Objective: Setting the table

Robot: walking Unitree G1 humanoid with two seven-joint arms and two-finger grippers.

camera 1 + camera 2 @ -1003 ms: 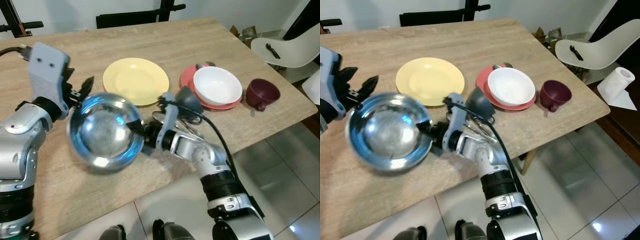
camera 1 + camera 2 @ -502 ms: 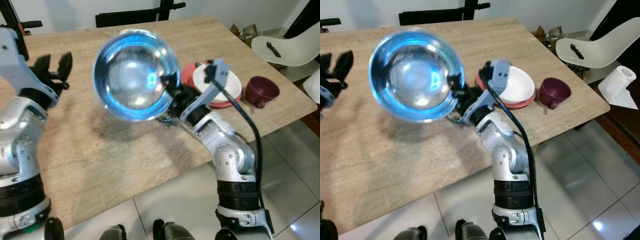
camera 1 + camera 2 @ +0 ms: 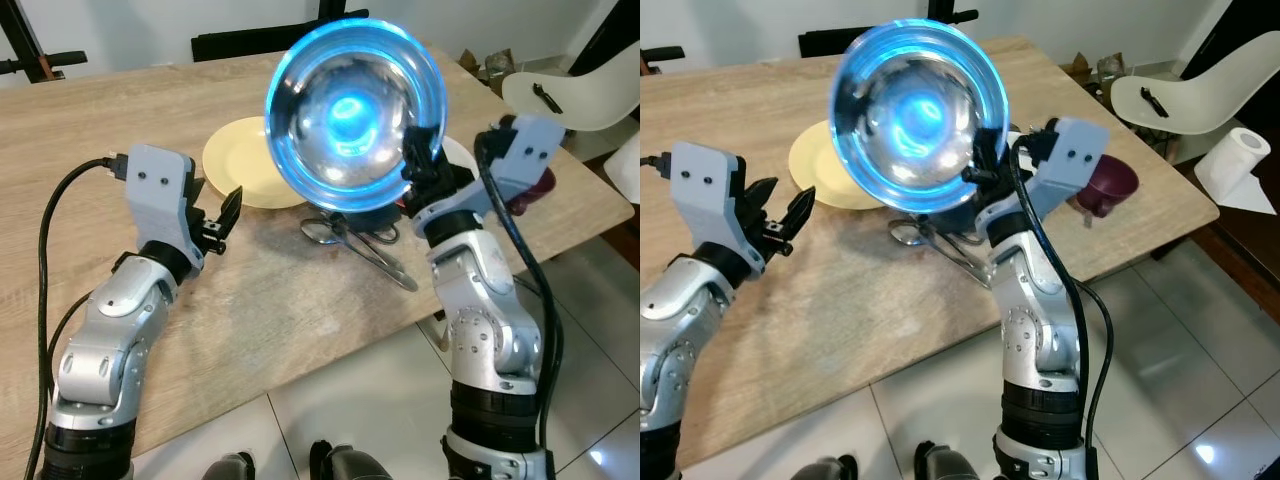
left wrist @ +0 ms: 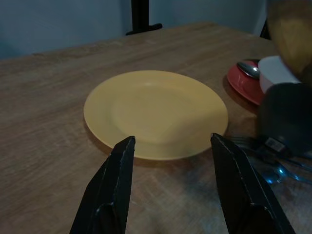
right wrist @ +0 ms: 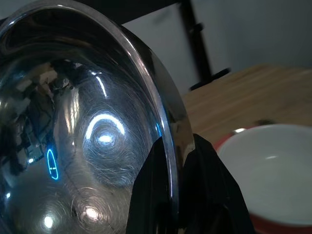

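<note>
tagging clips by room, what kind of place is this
Most likely a dining area in a home: a wooden table laid with a yellow plate and a white bowl, and a white chair beside it on a tiled floor.

Home dining area: wooden table (image 3: 250,300) w/ tableware on it, incl. yellow plate (image 4: 156,113), white bowl (image 5: 273,161) on red plate (image 4: 241,80). Glossy tiled floor (image 3: 1200,380) beside table, white moulded chair (image 3: 1200,95) + paper towel roll (image 3: 1230,165) just off table's far corner.
</note>
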